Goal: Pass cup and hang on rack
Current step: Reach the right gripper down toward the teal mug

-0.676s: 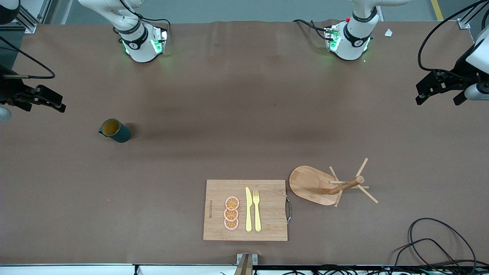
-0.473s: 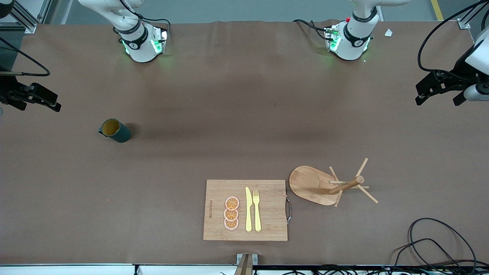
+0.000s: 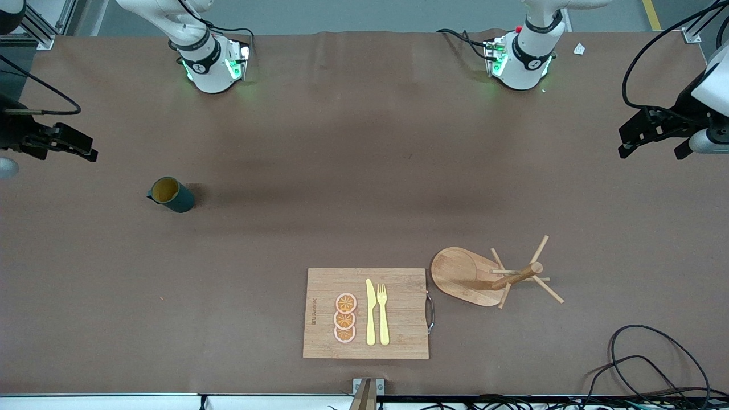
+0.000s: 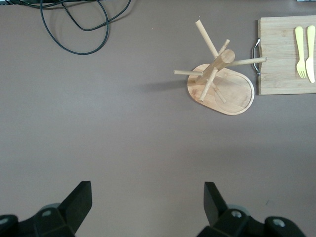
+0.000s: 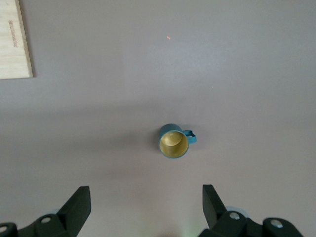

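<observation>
The teal cup [image 3: 171,195] stands upright on the brown table toward the right arm's end, yellow inside showing. In the right wrist view the cup [image 5: 173,143] is below my open, empty right gripper [image 5: 146,200], a little off from between the fingers. My right gripper [image 3: 51,149] hovers over that table end. The wooden rack [image 3: 484,276] stands beside the cutting board, nearer the front camera, and shows in the left wrist view [image 4: 220,84]. My left gripper [image 3: 652,151] is open and empty over the left arm's end, also seen in its own view [image 4: 148,197].
A bamboo cutting board [image 3: 319,285] with a yellow knife, fork and orange slices lies near the table's front edge; it also shows in the left wrist view [image 4: 276,54]. Black cables [image 3: 643,359] lie at the front corner near the rack.
My right gripper has shifted slightly back and forth over its end of the table. The left gripper has barely moved. The cup and rack have not moved.
</observation>
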### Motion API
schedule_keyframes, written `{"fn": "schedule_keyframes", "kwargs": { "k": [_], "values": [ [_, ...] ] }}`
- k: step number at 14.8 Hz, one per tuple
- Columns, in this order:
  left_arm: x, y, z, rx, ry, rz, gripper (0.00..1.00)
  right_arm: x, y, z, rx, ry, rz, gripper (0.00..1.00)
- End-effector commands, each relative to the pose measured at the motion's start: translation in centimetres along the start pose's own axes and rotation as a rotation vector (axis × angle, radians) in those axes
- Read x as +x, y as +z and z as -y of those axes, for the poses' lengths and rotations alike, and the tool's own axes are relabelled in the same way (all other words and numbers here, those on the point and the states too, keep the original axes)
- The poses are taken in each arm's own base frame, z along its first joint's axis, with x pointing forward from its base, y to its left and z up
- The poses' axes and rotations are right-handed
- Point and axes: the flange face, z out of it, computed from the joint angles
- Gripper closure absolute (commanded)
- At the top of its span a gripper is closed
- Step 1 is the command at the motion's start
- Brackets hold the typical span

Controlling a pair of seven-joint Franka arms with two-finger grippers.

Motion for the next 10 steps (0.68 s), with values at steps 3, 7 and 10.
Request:
{"fn": "schedule_keyframes", "kwargs": {
  "k": [3, 7, 10],
  "values": [
    [0.1, -0.2, 0.2, -0.010, 0.003, -0.001, 0.00, -0.7, 7.3, 2.3, -0.005, -0.032, -0.047, 0.00],
    [0.1, -0.2, 0.2, -0.010, 0.003, -0.001, 0.00, -0.9, 12.8, 2.3, 0.000, -0.030, -0.070, 0.00],
    [0.1, -0.2, 0.3, -0.009, 0.002, -0.001, 0.00, -1.6, 17.2, 2.1, 0.002, -0.029, -0.097, 0.00]
  ]
}}
